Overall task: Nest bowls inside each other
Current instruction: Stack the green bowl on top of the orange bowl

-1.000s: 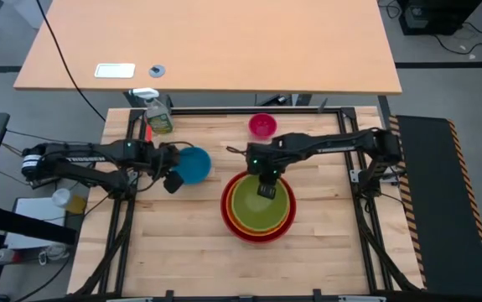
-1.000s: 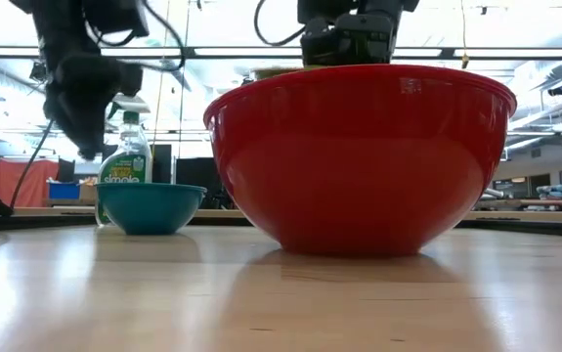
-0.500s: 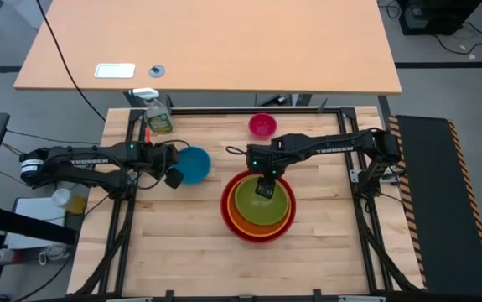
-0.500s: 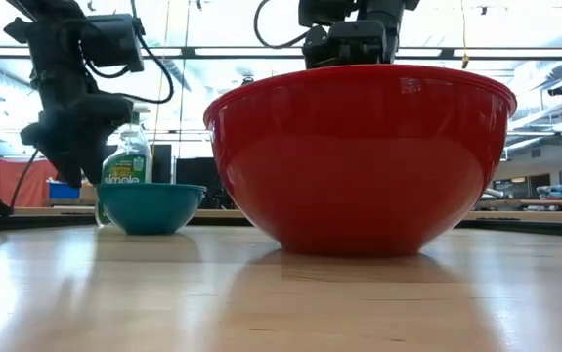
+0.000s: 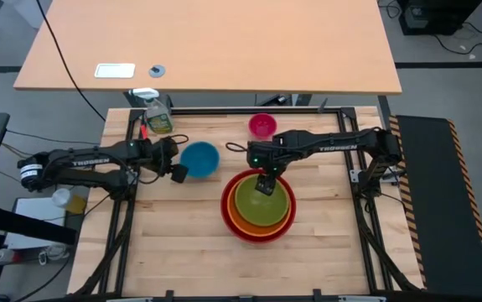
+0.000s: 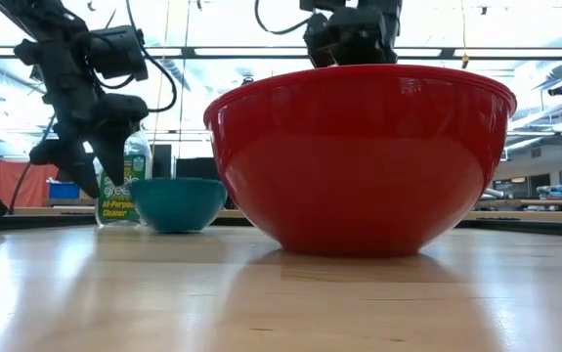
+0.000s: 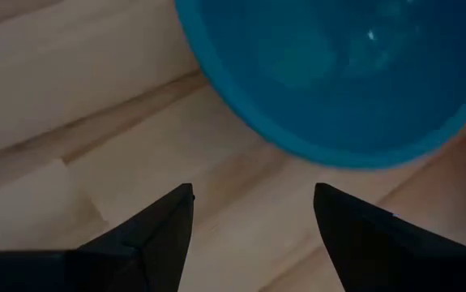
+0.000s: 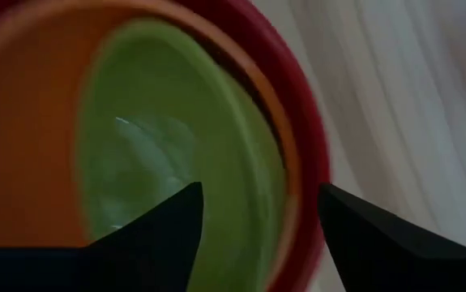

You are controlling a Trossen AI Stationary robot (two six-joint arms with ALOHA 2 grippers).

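Right tool [image 5: 263, 188] above green bowl [image 5: 261, 204]

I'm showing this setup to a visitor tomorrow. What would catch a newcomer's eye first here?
The bright stack near the table's middle: a lime green bowl inside an orange bowl inside a big red bowl, with the right gripper open just above. Beside it, the left gripper is open by a lone blue bowl; a small pink bowl sits behind.

Robotics lab: framed wood workbench [image 5: 182, 252], desk [image 5: 224, 50], ceiling strip lights [image 6: 212, 51].
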